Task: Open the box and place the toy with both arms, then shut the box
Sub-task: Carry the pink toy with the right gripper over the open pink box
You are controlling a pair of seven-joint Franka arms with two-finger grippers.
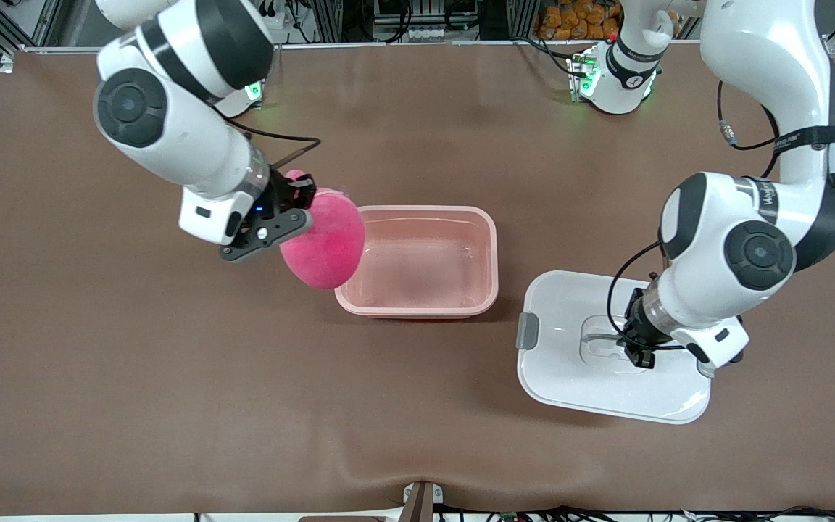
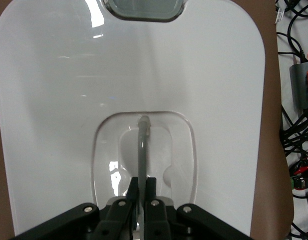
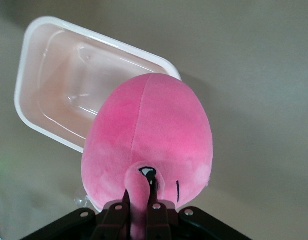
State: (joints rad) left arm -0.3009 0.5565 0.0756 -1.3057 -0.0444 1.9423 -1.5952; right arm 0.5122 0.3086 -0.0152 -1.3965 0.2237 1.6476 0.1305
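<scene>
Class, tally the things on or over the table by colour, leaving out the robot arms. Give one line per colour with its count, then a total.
Pink: 2, the toy in the right gripper and the open box base.
White: 1, the lid, up above the table, its handle in the left gripper.
Total: 3

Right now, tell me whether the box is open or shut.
Open. The box has no lid and is empty; the lid hangs in the air beside it, toward the left arm's end.
</scene>
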